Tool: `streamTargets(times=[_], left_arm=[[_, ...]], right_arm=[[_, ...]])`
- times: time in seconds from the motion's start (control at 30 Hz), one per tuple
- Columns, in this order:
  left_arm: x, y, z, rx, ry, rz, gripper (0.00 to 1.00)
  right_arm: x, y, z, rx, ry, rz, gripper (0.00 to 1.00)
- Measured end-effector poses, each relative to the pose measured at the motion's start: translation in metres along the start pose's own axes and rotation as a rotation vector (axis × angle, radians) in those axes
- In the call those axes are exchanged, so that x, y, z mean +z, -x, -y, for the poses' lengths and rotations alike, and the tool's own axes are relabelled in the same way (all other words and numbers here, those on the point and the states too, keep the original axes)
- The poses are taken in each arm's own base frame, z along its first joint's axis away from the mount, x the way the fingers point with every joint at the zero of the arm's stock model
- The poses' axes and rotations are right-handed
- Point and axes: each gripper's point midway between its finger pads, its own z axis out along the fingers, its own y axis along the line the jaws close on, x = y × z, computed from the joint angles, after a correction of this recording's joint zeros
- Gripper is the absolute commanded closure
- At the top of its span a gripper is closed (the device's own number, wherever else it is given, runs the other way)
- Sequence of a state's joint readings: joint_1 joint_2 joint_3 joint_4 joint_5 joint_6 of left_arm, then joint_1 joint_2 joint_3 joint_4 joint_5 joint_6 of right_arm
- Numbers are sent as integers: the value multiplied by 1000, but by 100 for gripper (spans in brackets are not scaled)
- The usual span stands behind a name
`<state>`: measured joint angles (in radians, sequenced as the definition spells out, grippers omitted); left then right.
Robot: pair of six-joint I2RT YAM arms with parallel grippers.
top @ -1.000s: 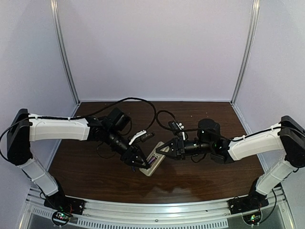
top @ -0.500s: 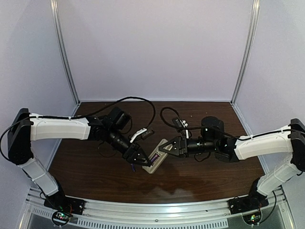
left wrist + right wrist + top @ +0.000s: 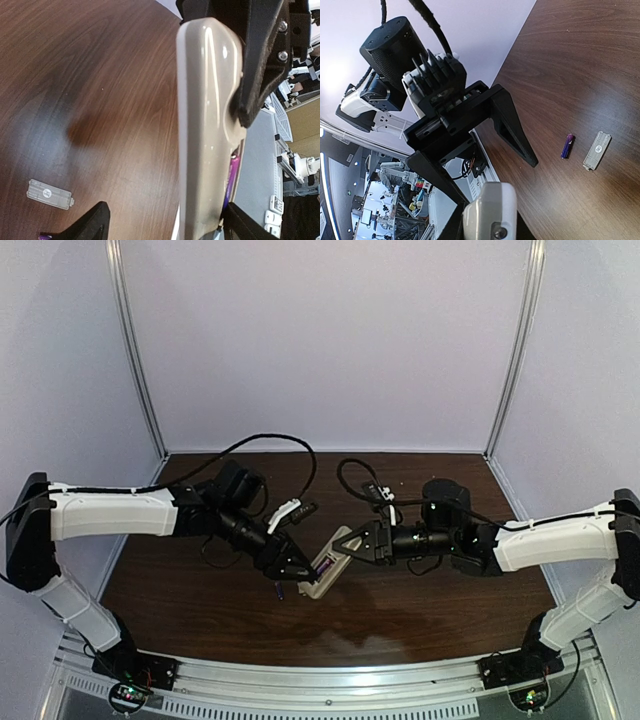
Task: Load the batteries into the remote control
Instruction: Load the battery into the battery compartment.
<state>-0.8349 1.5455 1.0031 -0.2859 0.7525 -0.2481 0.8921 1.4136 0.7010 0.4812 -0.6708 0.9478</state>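
The remote control (image 3: 205, 125) is held tilted above the table, beige back toward the left wrist camera, with my right gripper (image 3: 340, 546) shut on its far end. One purple battery (image 3: 232, 172) lies in the recess along its edge. My left gripper (image 3: 167, 220) is open, its fingers standing on either side of the remote's near end without touching it. In the right wrist view the remote's white end (image 3: 492, 212) fills the bottom. A second purple battery (image 3: 567, 146) lies loose on the table beyond the left gripper's fingers (image 3: 517, 130).
A small flat grey-white cover piece (image 3: 597, 150) lies on the brown table (image 3: 200, 610) right beside the loose battery, also seen as the cover piece (image 3: 50, 187). Black cables (image 3: 260, 445) arch over the back. White walls enclose the table.
My left gripper has opened wide and no longer pinches at the remote. The right gripper has shifted the remote slightly right and up.
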Motion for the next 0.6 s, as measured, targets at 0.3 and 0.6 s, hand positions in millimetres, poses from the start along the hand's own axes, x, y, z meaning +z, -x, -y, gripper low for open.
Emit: streamTargets(times=[0.3,0.6], left_arm=[[-5,18,-2,51,71,69,23],[-1,30,0,55,98,115,33]], right_arm=[[1,6,2,7,-25,22,100],[1,7,4,15,-44,23,100]])
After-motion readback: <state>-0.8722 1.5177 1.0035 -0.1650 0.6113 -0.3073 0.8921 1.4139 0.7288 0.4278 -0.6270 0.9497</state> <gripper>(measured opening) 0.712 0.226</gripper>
